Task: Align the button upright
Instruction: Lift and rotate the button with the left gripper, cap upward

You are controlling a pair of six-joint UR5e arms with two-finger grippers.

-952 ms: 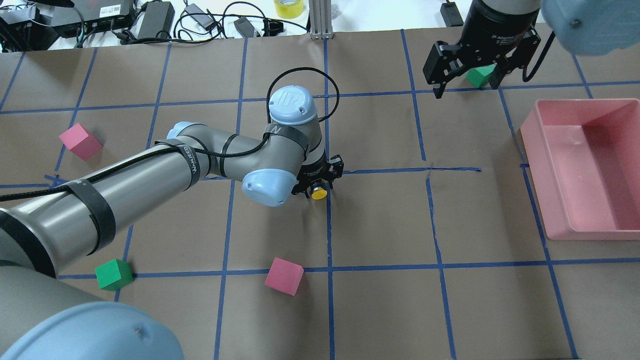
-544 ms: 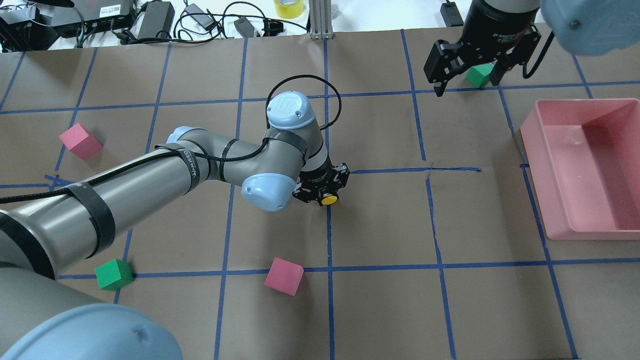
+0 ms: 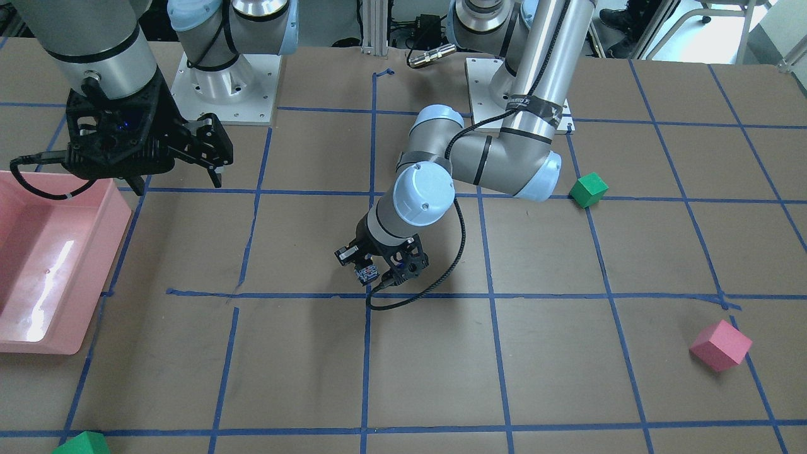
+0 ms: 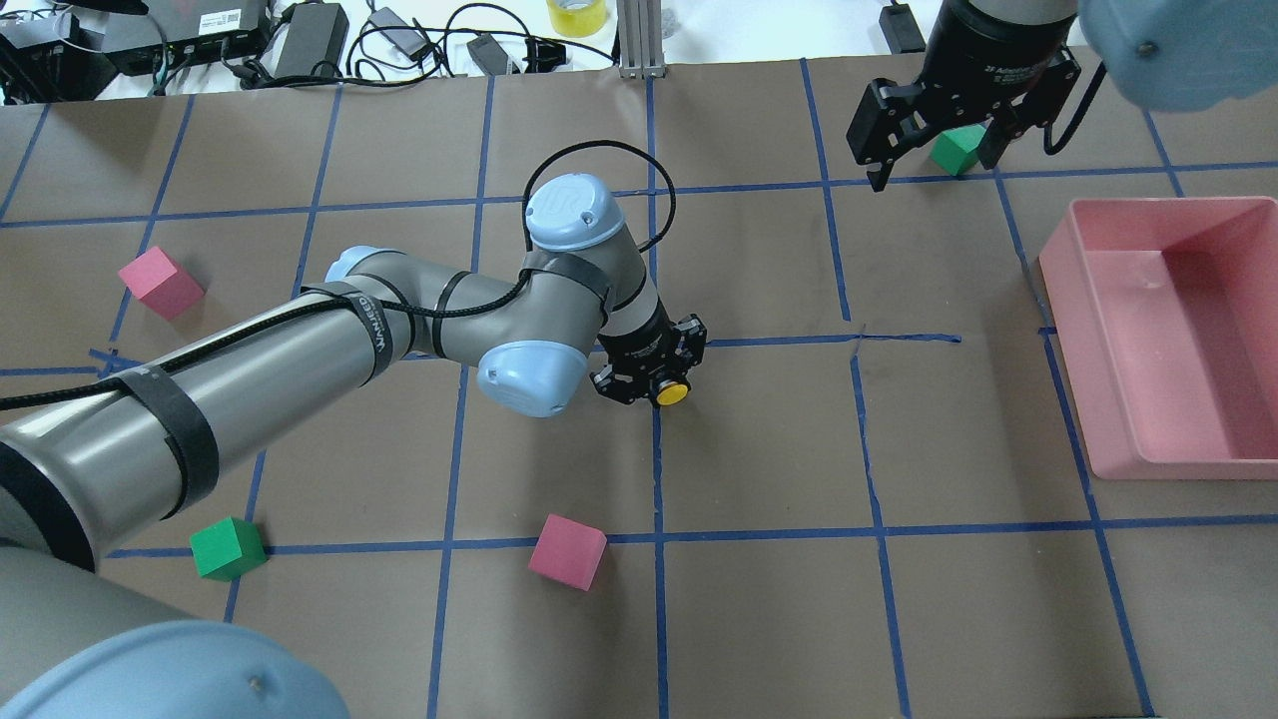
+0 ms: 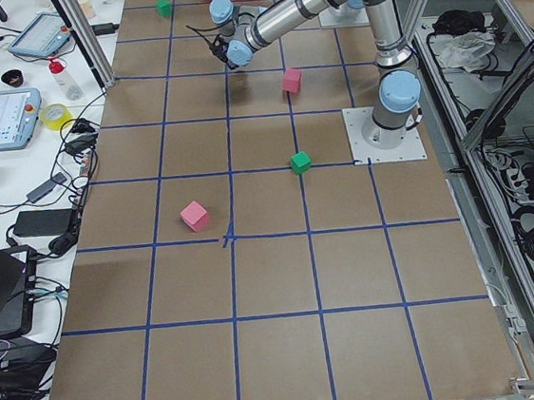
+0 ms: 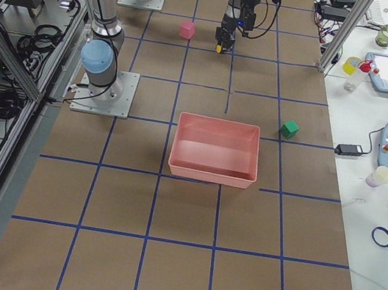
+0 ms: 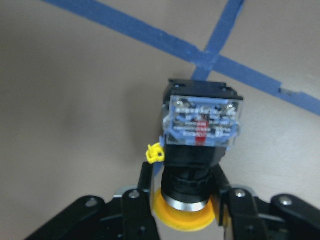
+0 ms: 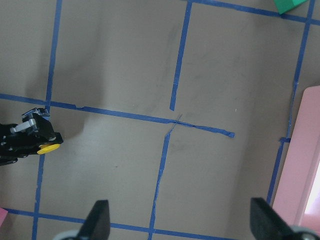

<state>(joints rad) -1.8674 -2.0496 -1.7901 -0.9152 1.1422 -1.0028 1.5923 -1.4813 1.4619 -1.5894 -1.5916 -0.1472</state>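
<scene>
Yellow plastic cap, black barrel, clear-grey contact block: button (image 7: 200, 135), small, rigid, judged light. Pinched in left claw (image 7: 184, 181), fingers (image 7: 145, 180) drawn narrow on the black collar just under the cap. Cap out to one side of the fingers, block end out to the other, close by a crossing of blue tape (image 7: 210, 57) near the middle. From overhead, cap face turned mostly sideways, so button roughly level, somewhat tilted. Block touching the desk or just clear of it: cannot tell.

Handling, as a judgement only: hard shell with no give, so no call for a strong squeeze. Smooth round collar likely slippery, prone to swivel between two flat pads. Better purchase on the collar than on the cap, probably sprung. Flat faces of the square block also good to pinch, with the screws and terminals on its end best left alone. Apt to tip if let go off-plumb, so best to seat the block flat first, then ease off.

Right claw (image 8: 182, 220) spread wide, holding nothing, raised well apart from the button, near the pink bin (image 4: 1148, 205).
</scene>
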